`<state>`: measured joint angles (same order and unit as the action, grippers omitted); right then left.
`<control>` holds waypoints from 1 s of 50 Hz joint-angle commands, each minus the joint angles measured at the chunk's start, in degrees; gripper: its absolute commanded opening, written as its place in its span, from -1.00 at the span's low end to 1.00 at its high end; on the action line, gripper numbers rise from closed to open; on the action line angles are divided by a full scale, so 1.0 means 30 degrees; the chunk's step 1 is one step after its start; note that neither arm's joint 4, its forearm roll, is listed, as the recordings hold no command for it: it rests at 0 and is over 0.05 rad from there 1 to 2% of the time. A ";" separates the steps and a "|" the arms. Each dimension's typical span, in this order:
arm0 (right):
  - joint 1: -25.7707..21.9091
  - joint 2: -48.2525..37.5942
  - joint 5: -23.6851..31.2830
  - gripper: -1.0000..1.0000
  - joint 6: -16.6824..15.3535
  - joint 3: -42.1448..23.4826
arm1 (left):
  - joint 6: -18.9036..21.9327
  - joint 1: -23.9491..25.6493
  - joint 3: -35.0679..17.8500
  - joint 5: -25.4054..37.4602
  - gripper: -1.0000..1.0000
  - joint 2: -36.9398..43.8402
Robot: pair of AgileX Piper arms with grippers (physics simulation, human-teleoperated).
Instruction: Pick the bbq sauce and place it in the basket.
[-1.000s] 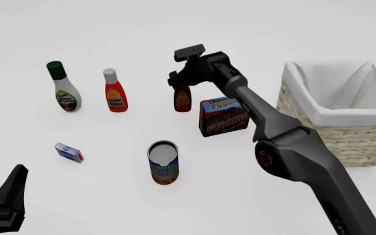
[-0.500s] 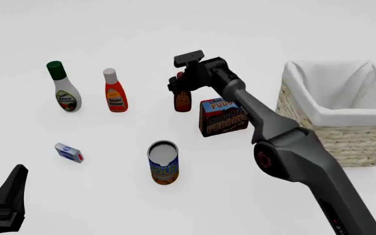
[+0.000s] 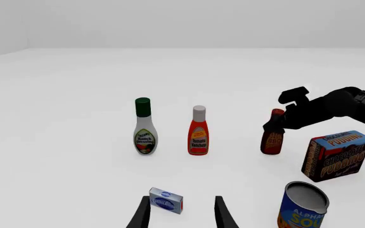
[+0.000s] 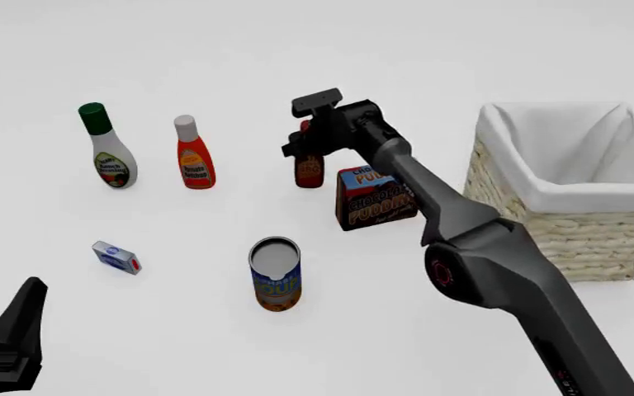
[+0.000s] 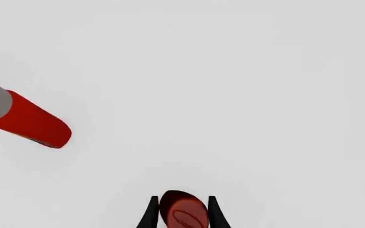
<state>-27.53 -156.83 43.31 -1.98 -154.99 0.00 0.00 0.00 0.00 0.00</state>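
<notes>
Dark reddish-brown bbq sauce [image 4: 309, 170], red cap, upright, right tool [image 4: 305, 142] fingers closely flanking its cap, grip unclear

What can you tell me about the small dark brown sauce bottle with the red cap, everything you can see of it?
The small dark reddish-brown plastic-looking sauce bottle stands upright on the white table, left of the dark pudding box, apart from it. It has a red cap and an orange-yellow label. The right arm's black tool straddles its top, a finger on either side of the cap; whether they press it cannot be told.
</notes>
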 commanded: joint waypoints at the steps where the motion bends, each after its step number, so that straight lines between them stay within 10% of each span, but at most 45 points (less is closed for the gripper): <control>1: -0.0059 -0.0040 0.0059 -1.00 0.0222 -0.0140 | 0.0000 0.0000 0.0000 0.0000 1.00 0.0000; 50: -0.0310 0.5333 -0.1861 -1.00 -0.0415 0.5581 | 0.0000 0.0000 0.0000 0.0000 1.00 0.0000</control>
<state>-28.20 -145.39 39.13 -3.67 -142.17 0.00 0.00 0.00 0.00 0.00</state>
